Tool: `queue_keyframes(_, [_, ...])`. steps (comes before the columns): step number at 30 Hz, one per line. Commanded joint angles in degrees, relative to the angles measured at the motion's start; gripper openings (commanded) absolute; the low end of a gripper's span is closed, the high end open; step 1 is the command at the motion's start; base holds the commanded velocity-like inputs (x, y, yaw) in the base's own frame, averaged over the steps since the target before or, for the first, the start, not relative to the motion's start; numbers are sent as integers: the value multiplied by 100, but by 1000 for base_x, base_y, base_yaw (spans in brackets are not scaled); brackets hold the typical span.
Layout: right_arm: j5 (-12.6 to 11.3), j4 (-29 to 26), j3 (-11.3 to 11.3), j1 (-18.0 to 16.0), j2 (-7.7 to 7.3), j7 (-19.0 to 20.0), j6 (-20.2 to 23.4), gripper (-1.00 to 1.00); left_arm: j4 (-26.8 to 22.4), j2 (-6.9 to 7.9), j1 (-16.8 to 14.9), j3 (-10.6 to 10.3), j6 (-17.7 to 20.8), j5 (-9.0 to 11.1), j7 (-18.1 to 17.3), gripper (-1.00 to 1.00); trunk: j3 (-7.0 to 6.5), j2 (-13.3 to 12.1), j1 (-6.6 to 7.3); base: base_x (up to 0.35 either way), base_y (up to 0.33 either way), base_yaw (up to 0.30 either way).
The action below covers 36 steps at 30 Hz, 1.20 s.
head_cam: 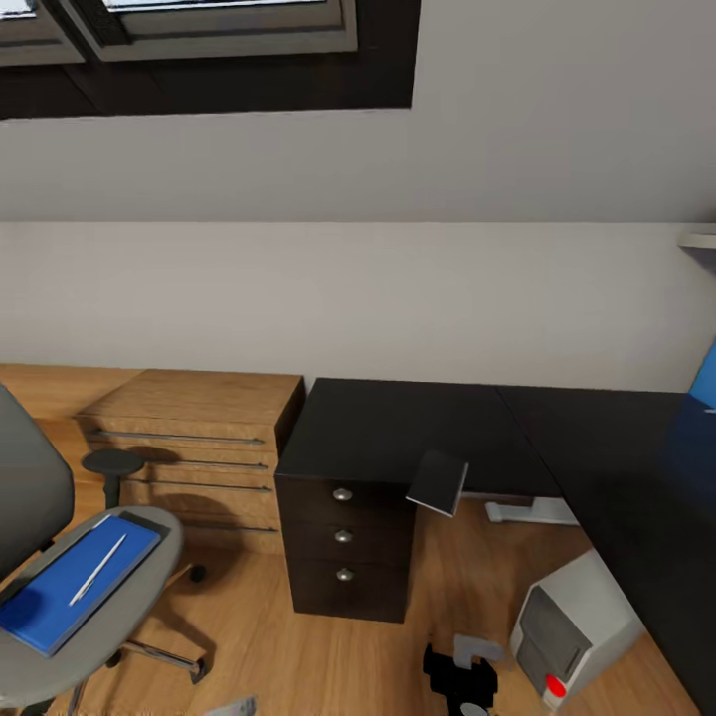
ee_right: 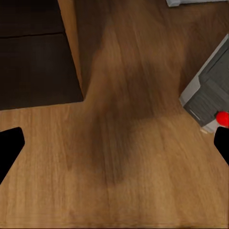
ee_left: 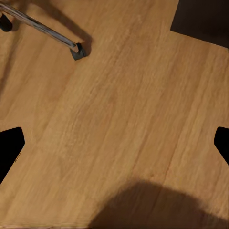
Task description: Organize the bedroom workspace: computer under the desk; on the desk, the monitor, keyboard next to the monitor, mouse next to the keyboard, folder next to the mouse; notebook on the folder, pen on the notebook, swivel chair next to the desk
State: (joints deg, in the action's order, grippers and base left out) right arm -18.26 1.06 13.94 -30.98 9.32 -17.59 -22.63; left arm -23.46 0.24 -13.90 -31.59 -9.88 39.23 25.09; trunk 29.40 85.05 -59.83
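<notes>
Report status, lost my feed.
Both hands open over bare floor. Folder with pen on chair. Computer on floor by desk.

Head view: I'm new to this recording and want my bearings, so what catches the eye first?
The blue folder lying on the grey swivel chair's seat at lower left, with a white pen on top of it. Next, the black desk running along the wall, a dark notebook overhanging its front edge. At lower right, the grey computer with a red button stands on the wooden floor.
</notes>
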Motion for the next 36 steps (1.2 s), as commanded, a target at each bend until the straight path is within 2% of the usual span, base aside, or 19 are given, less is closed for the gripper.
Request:
queue_keyframes(1, [-41, 16, 58, 111, -104, 13, -75, 100, 92, -2, -8, -54, -38, 59, 25, 100, 9, 3, 0, 0, 0, 253])
queue_keyframes(5, [-67, 24, 57, 217, -340, 89, -114, 100, 162, -12, -8, -58, -40, 58, -3, 100, 22, 3, 0, 0, 0, 253])
queue_keyframes(16, [-37, 19, 54, 239, -371, 136, -129, 100, 167, -22, -8, -58, -38, 59, -13, 100, 57, 3, 0, 0, 0, 217])
queue_keyframes(17, [-13, 18, 58, 319, -388, 193, -224, 100, 167, -23, -8, -65, -39, 59, -16, 100, 58, 3, 0, 0, 0, 38])
queue_keyframes(18, [46, 18, 64, 537, -522, 554, -638, 100, 167, -31, -8, -101, -40, 52, -21, 100, 58, 3, 0, 0, 0, 6])
queue_keyframes(19, [53, 18, 65, 560, -538, 610, -685, 100, 167, -32, -8, -106, -40, 51, -22, 100, 58, 3, 0, 0, 0, 3])
queue_keyframes(26, [37, 10, 58, 586, -529, 692, -788, 100, 167, -33, -8, -111, -40, 50, -22, 100, 58, 3, 0, 0, 0, 16])
queue_keyframes(36, [-6, 2, 18, 585, -476, 671, -786, 100, 167, -33, -8, -109, -40, 50, -22, 100, 58, 3, 0, 0, 0, 248])
